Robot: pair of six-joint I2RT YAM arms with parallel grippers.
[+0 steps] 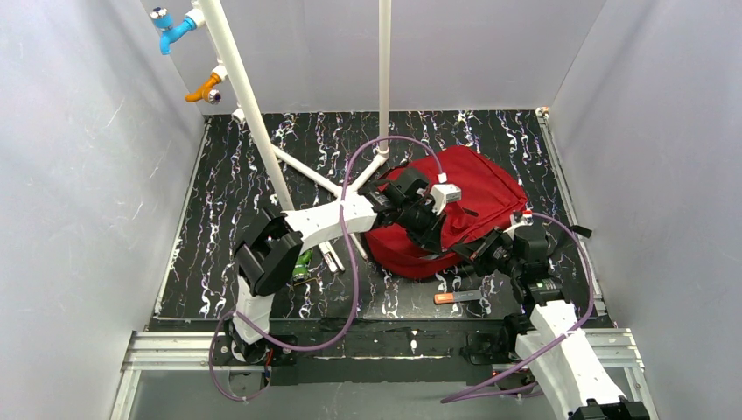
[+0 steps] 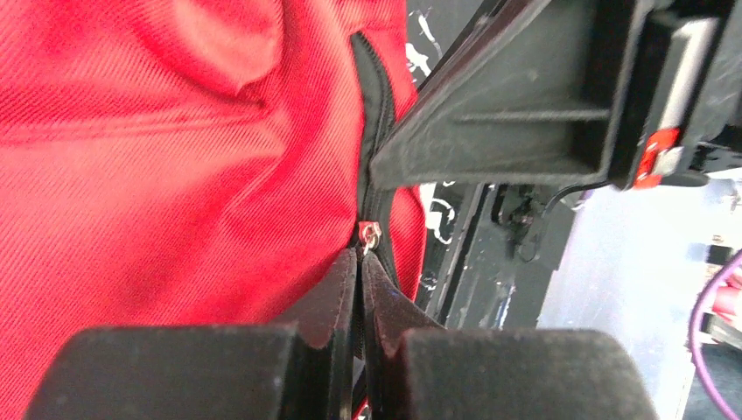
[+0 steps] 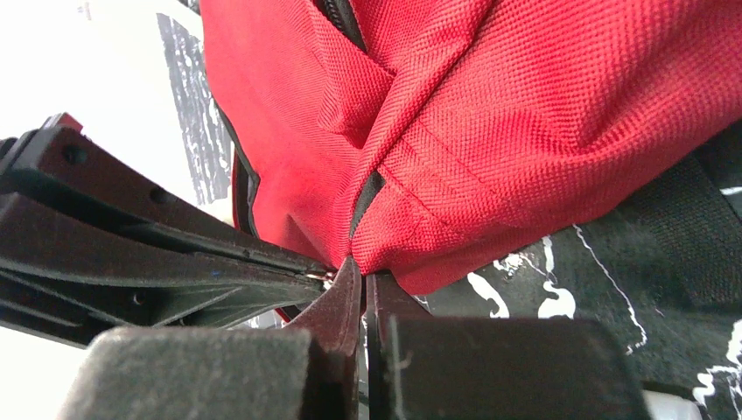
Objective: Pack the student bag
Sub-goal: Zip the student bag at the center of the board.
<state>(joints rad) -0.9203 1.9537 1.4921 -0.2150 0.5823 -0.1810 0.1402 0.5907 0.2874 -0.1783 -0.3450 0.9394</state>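
My left claw point(image 2: 360, 255) is pinched shut on the zip pull point(image 2: 370, 234) of the student bag point(image 1: 477, 188), which lies right of centre on the tabletop point(image 1: 236, 192) with my right claw point(image 3: 357, 273) clamped on its red edge, so I judge I'm opening it and next need a steady draw along the zip.

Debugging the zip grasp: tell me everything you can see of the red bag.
The bag is a red woven-fabric backpack, soft and creased, with a rounded end and dark zip tracks. It lies on the black marbled table, right of centre. Both claws pinch its near edge: the left claw is shut at a small metal pull on the zip, the right claw shut on fabric by a seam. Whether the zip is open cannot be told.
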